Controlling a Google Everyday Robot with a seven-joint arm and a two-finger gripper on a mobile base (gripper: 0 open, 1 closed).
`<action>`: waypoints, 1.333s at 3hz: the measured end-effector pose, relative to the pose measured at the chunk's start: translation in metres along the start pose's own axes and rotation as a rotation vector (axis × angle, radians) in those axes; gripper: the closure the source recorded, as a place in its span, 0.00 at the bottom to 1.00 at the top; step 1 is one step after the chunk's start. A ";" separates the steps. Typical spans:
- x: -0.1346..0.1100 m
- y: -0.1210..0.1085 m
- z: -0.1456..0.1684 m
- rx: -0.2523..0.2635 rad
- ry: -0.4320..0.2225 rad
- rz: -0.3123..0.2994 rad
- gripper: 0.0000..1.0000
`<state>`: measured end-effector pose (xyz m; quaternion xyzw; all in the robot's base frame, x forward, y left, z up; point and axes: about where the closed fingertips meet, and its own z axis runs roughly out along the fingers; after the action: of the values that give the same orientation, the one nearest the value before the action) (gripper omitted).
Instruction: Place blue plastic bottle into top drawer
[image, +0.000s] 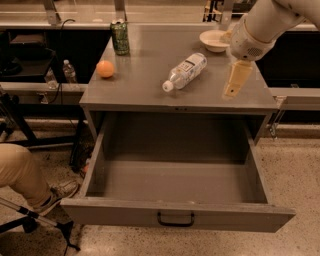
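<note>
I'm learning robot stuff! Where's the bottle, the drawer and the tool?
blue plastic bottle (188, 68), camera view, its label.
top drawer (115, 213), camera view, front panel.
tool (231, 90), camera view, tip, right of bottle.

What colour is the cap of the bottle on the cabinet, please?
The cap is white, camera view; the pincer hovers right of the bottle.
</note>
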<state>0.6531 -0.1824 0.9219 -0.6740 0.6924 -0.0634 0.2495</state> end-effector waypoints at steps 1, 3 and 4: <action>-0.004 -0.011 0.011 -0.016 -0.016 -0.033 0.00; -0.020 -0.035 0.044 -0.095 -0.011 -0.166 0.00; -0.028 -0.040 0.060 -0.129 0.007 -0.218 0.00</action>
<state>0.7141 -0.1437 0.8942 -0.7597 0.6185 -0.0481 0.1949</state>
